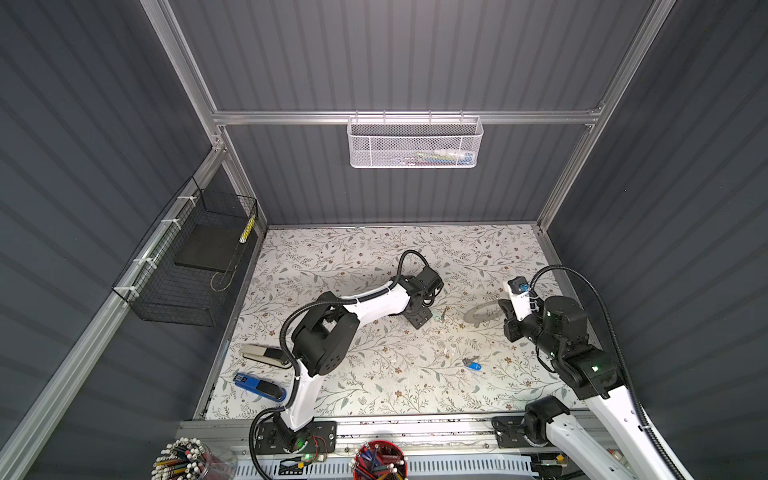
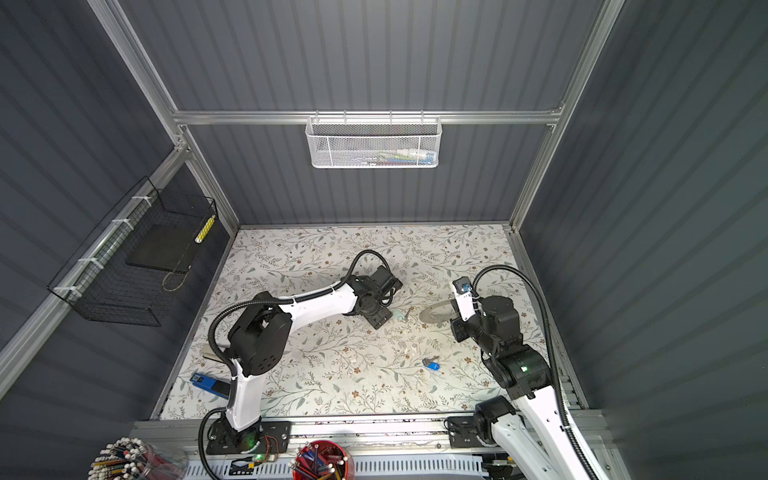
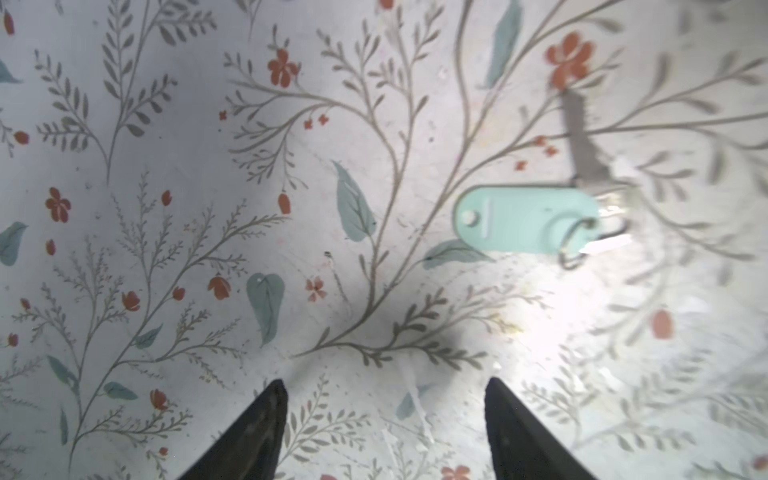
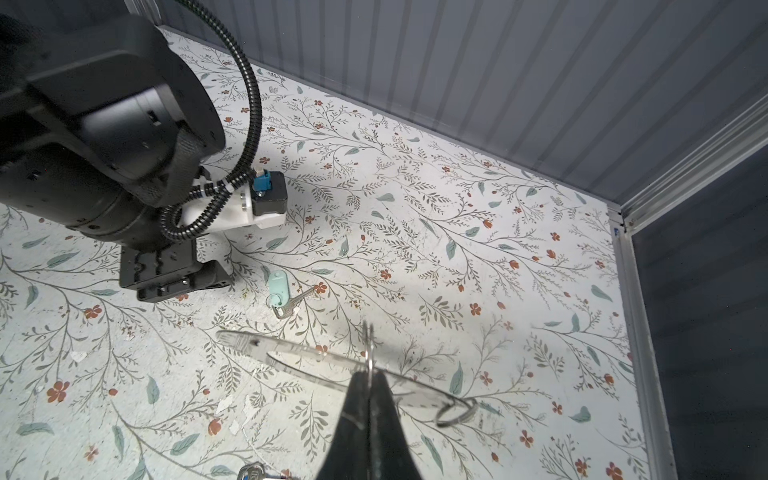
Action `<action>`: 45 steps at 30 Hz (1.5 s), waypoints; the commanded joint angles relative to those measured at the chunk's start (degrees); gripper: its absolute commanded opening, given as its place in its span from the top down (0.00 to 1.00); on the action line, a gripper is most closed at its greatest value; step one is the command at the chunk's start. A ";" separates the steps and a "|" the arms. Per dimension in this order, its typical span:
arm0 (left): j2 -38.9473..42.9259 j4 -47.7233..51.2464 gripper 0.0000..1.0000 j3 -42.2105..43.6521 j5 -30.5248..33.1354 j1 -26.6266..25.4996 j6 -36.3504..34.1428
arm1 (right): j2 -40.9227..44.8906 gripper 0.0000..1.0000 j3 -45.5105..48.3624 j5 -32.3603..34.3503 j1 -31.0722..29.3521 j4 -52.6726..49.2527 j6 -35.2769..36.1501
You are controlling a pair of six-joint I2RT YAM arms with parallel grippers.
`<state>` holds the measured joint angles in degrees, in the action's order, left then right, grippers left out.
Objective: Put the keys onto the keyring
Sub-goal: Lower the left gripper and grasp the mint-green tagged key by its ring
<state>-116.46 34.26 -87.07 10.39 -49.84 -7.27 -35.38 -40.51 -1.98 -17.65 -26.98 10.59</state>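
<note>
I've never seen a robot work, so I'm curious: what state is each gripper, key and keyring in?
Left gripper: open, empty.
Right gripper: shut on the keyring.
Keyring: clamped, no keys on it.
Mint-tagged key: lying loose on the table.
Blue-tagged key: lying loose on the table.

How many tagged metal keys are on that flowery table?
2. The mint-tagged silver key lies beside the left gripper; the blue-tagged silver key lies alone nearer the front edge. I see no others.

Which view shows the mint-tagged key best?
The left wrist view: the mint-tagged key lies close up, with tag, small ring and blade distinct. The right wrist view shows it whole but small; in both top views it is a speck.
</note>
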 commanded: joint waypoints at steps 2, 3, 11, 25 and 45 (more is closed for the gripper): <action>2.51 -4.63 0.33 0.52 -7.81 -0.40 -7.32 | 0.11 1.00 0.32 -0.64 0.07 1.52 1.56; 2.42 -5.10 0.36 0.32 -9.76 -0.34 -7.50 | 0.07 1.00 0.49 -0.70 0.07 1.60 1.66; -5.04 0.10 0.52 -6.24 -18.83 0.62 -3.63 | 0.09 1.00 0.86 -1.88 0.08 1.72 1.65; -7.99 -0.40 0.60 -7.42 -22.08 1.89 -0.55 | -0.92 1.00 1.10 -3.03 0.07 2.11 1.83; -11.19 2.20 0.69 -11.02 -25.72 1.86 -2.13 | -1.22 1.00 1.26 -3.51 0.07 2.00 1.89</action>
<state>-126.21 33.89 -95.90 -13.85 -48.05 -8.60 -36.93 -39.55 -4.78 -17.65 -26.59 12.08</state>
